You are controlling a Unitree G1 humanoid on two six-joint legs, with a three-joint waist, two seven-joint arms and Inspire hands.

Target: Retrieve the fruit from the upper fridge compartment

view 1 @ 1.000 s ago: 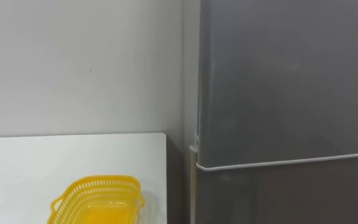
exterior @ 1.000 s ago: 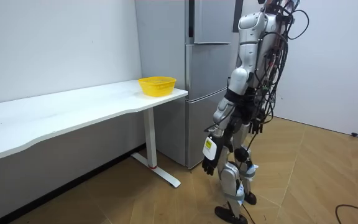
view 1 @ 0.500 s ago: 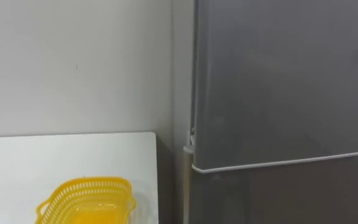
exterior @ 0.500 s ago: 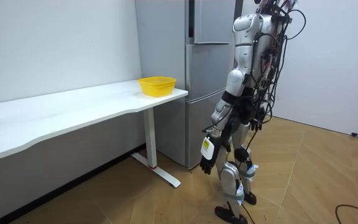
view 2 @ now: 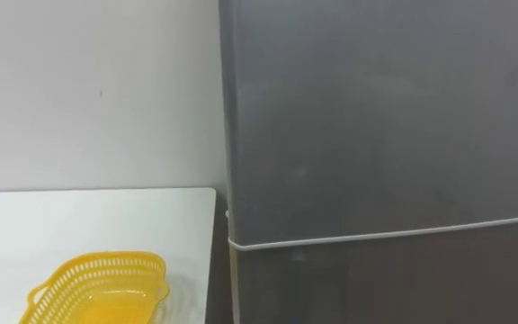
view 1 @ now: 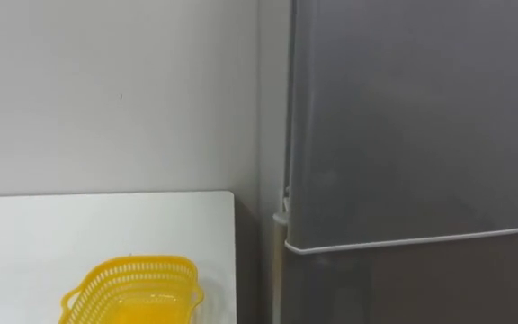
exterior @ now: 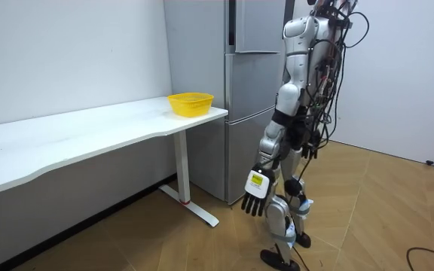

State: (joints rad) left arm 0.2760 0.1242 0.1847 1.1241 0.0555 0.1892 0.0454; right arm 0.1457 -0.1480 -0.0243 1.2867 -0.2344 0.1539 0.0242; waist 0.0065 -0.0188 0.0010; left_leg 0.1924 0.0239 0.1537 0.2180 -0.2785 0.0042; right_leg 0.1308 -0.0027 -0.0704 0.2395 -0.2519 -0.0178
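Stance: we stand upright right in front of the fridge (exterior: 194, 90), facing it, w/ the worktop (view 1: 52, 234) off to our left.
Upper fridge door (view 1: 412, 117): shut, plain grey front, no gap at its left edge; it sits straight ahead and to the right in the eye views.
Seam (view 1: 412, 241): pale line btw the upper fridge door and the lower door (view 1: 412, 288); both lie flush.
Task's thing: whatever we're meant to fetch is behind the shut upper fridge door, so hidden; we can't tell what it is or which shelf it's on.
Left hand (exterior: 253, 197): hangs low by the thigh, well below the upper fridge door; fingers relaxed and a bit spread, holding nothing.
Yellow basket (view 1: 133, 288): on the worktop's right end, near the fridge but apart from it; looks empty as far as we see. Prob. the drop-off spot, but that's our guess.
Wall (view 1: 106, 90): plain, behind the worktop.
Done: only getting into position at the fridge, we judge.
Left: raise a hand to the door edge, pull it open, find + grasp the item, bring it out, prob. set it down, shut the door. So basically all the handling.
Progress: very early.
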